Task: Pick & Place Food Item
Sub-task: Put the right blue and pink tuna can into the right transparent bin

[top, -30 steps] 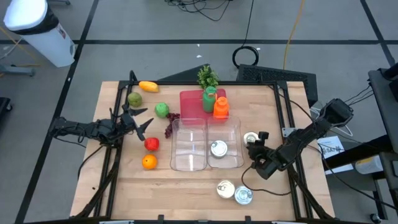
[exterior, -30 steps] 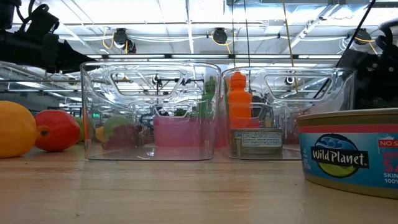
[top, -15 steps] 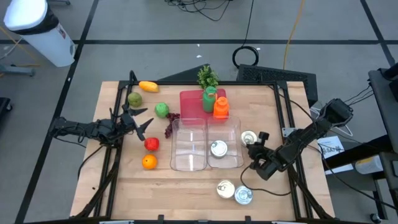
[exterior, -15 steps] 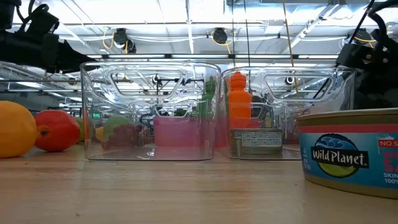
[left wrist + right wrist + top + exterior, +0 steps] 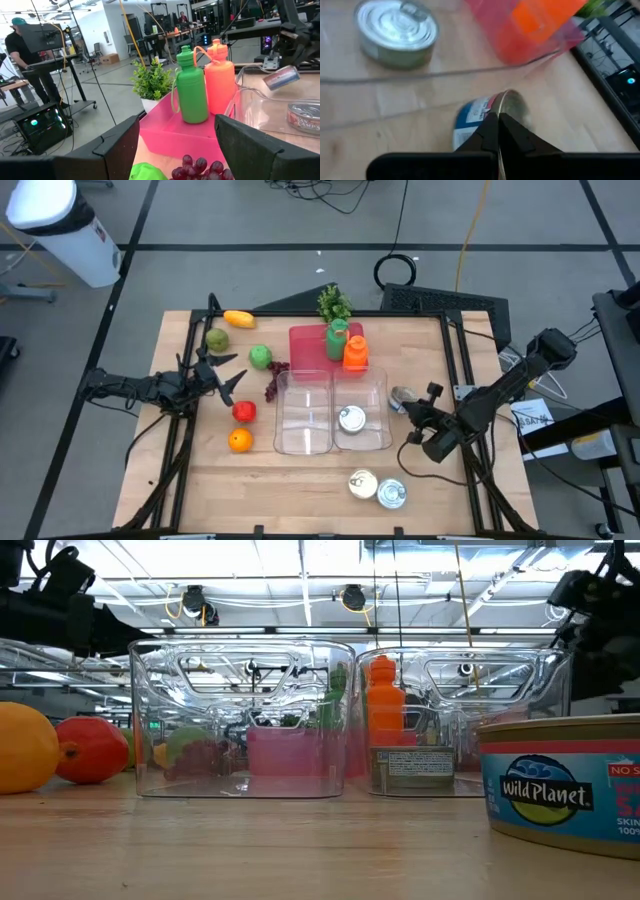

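A small blue-labelled round tin can (image 5: 403, 398) hangs tilted above the wooden surface (image 5: 300, 480), beside the right-hand clear plastic bin (image 5: 375, 442), pinched by its rim in the right gripper (image 5: 412, 407) jaws. Another silver-lidded tin (image 5: 351, 418) lies inside that bin. The left gripper (image 5: 228, 375) waits, jaws spread, near a green apple (image 5: 260, 357).
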Controlling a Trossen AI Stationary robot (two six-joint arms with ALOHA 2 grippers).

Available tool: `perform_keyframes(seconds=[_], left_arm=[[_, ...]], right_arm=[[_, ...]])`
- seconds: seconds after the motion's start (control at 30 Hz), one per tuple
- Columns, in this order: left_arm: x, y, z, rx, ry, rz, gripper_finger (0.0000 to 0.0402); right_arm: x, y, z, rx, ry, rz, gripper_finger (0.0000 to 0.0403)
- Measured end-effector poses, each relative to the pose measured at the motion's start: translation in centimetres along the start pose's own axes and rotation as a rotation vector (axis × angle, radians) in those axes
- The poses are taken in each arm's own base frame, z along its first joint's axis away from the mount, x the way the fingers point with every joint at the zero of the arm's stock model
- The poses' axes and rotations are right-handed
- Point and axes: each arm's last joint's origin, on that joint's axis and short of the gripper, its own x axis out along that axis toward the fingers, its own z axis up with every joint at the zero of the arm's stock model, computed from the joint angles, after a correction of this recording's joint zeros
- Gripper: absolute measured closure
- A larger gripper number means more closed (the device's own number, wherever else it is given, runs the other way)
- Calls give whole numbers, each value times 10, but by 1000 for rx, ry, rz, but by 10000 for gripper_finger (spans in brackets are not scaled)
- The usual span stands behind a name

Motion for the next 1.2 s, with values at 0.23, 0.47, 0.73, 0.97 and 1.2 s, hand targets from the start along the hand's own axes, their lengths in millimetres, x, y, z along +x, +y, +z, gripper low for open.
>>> perform_keyframes(seconds=[0.23,0.47,0.73,0.97,1.2], left_arm=[[0,0,0,0,0,0,128],[0,0,0,0,0,0,128],[0,0,0,0,0,0,128],[0,0,0,0,0,0,128],[0,0,0,0,0,0,128]], right_arm=[[-7,-11,7,20,-101,-49,401],[-11,-15,9,73,-73,31,402],[-18,-23,6,234,47,187,332],[-16,-24,0,269,68,201,167],[2,-11,-26,256,64,238,83]])
